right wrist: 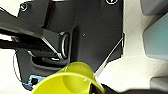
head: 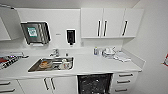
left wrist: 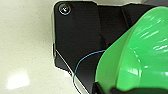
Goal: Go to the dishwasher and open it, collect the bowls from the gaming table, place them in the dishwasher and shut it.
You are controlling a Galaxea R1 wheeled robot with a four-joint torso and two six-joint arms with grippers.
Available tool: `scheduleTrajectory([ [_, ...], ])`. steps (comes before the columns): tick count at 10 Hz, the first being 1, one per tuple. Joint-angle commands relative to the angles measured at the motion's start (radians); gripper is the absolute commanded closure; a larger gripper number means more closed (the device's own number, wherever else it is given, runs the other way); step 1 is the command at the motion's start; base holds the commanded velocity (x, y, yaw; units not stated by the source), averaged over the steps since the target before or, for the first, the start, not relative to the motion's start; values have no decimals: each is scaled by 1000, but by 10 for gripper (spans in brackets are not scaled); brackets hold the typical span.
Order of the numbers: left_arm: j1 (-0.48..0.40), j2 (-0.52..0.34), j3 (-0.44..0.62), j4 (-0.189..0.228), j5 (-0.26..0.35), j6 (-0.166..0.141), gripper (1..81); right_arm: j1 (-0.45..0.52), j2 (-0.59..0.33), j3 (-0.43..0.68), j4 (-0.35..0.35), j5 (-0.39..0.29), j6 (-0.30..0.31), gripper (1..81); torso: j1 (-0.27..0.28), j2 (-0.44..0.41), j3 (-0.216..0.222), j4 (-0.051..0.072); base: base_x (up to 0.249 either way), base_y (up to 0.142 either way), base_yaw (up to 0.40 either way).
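Currently the dishwasher (head: 94, 83) stands open. A green bowl (left wrist: 140, 55) and a yellow-green bowl (right wrist: 68, 81) sit against each wrist's fingers; grip state cannot be told. Loading and closing remain.

Head view: taken from high, facing forward and down at the bench (head: 100, 65), sink (head: 51, 64) and open dishwasher (head: 94, 83), at moderate range. Wrist views: taken very near, each facing a bowl over pale floor (left wrist: 22, 45). No shared region identified.
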Motion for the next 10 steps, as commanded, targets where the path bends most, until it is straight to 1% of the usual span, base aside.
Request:
scheduleTrajectory([
  [1, -37, -4, -4, 1, 37, 2, 811, 32, -8, -3, -6, -49, -3, 811, 1, 0, 0, 0, 97, 0, 0],
  [10, -37, -1, -4, -1, 37, 2, 811, 34, -8, -4, -4, -49, -3, 811, 1, 0, 0, 0, 97, 0, 0],
])
